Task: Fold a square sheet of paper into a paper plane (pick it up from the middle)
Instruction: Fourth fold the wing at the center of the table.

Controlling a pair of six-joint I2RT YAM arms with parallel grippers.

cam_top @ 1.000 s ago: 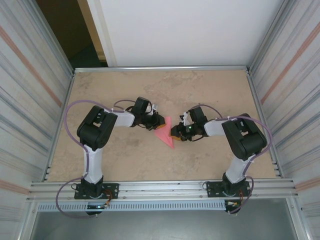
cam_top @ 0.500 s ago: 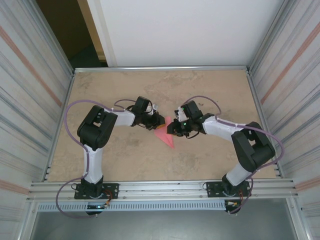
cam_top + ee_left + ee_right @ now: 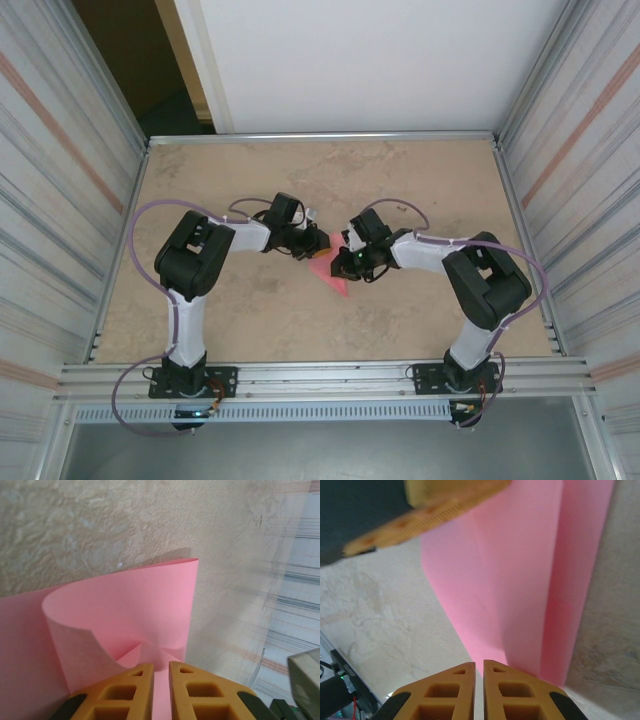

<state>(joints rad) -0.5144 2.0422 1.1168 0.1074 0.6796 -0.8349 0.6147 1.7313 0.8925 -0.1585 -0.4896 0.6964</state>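
**Item:** folded pink paper (image 3: pixel 330 275); pointed shape, tip toward the near side; lies mid-worktop (image 3: pixel 430 190), between the two tools.
**Condition:** one flap curls up off the surface in the left wrist view; a straight lengthwise crease shows in the right wrist view.
**Left tool** (image 3: pixel 316 243): at the paper's far-left edge; yellow fingers (image 3: pixel 125 690) drawn close, not yet pinching the raised fold of the paper.
**Right tool** (image 3: pixel 342 264): at the paper's right edge; fingers (image 3: pixel 520 695) pressed nearly together, tips at the paper's edge; whether paper sits between them cannot be told.
**Worktop:** beige, mottled; ribbed side walls (image 3: pixel 60 200) stand left and right.
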